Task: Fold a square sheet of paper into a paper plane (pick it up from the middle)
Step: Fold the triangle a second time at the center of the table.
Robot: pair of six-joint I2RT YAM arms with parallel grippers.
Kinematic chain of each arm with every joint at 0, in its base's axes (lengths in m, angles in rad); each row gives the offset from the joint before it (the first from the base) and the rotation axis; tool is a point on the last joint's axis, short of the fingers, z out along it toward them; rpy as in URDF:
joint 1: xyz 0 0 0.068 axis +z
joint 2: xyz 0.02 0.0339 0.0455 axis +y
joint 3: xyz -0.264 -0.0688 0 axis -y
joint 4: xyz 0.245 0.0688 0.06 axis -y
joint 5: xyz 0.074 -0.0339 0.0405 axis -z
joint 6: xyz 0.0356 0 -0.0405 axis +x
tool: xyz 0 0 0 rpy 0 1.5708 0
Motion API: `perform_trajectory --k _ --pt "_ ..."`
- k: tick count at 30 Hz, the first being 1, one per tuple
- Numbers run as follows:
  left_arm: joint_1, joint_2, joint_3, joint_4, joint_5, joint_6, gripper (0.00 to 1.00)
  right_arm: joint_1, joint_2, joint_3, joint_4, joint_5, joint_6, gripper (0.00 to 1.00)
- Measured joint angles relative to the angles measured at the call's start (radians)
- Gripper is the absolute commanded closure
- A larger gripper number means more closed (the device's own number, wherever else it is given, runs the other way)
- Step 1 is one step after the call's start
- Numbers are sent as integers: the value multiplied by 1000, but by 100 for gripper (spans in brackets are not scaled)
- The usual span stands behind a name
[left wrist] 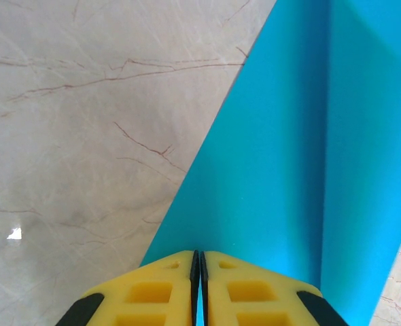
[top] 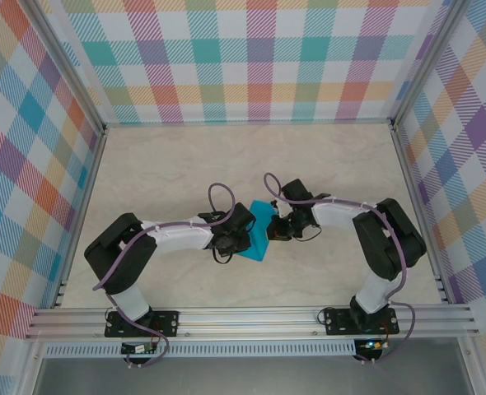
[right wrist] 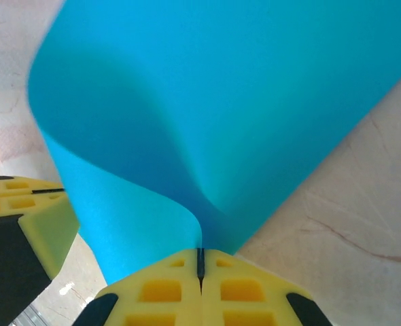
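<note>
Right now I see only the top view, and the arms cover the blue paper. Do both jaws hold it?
Observer: No, the left jaws are nearly shut and rest on top of the square sheet of paper.
Operator: And the right jaws?
Observer: Shut, where the paper bends over in a soft curl, not pressed flat.
Operator: Is there any crease?
Observer: One straight crease runs away from the left jaws.

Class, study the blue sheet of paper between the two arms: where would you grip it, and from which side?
Grip the sheet of paper at its outer edge, coming in from the right, as the right gripper does. It is thin and bowing, so probably only an edge slips between closed jaws.
</note>
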Motion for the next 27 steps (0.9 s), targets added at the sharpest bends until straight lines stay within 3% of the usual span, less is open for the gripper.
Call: perform_trajectory --k 27 --pt "0 -3 0 -4 1 3 87 9 32 38 -46 10 -26 96"
